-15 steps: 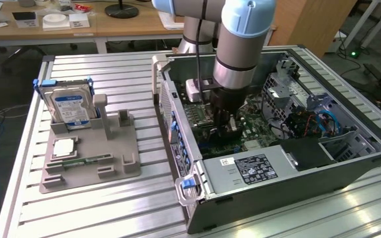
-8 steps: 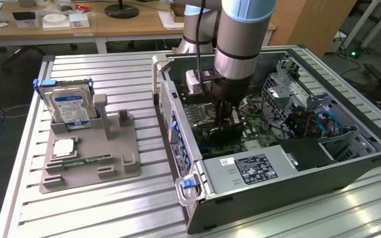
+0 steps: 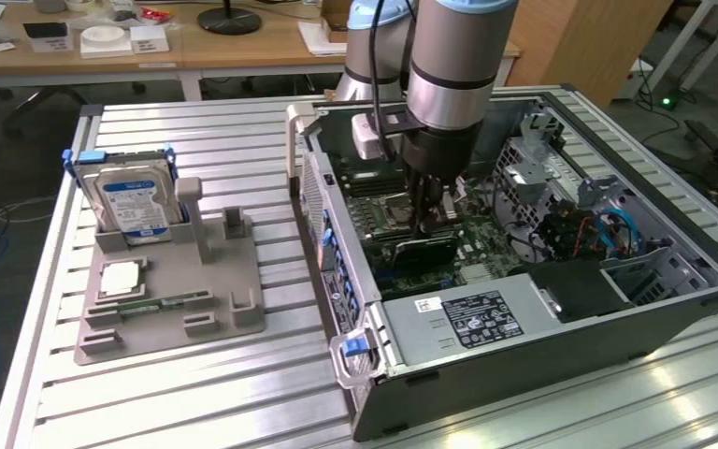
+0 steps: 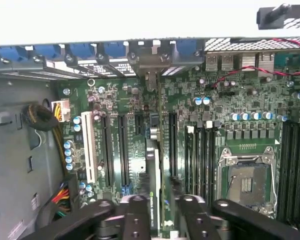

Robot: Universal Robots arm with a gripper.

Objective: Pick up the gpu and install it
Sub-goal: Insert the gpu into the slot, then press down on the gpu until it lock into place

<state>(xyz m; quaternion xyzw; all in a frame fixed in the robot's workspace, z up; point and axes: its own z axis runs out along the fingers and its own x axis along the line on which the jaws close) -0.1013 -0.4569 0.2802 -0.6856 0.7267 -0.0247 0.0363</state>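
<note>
1. One gripper [image 4: 159, 210] inside computer case [image 3: 559, 327], fingers [image 4: 136, 215] pinching gpu [image 4: 154, 170] edge-on above motherboard [image 4: 240, 130].
2. Installing step underway, apparently.
3. Needs card edge aligned with expansion slot [image 4: 173, 140], then firm downward press.

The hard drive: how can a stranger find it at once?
On the slatted table, a grey tray lies to the exterior view's left of the computer case. The hard drive stands upright at its far end: the only box with a blue label.

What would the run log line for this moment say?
stage: installing | gripper: shut on gpu | gpu: edge-on, upright over motherboard slots | location: inside computer case
</note>
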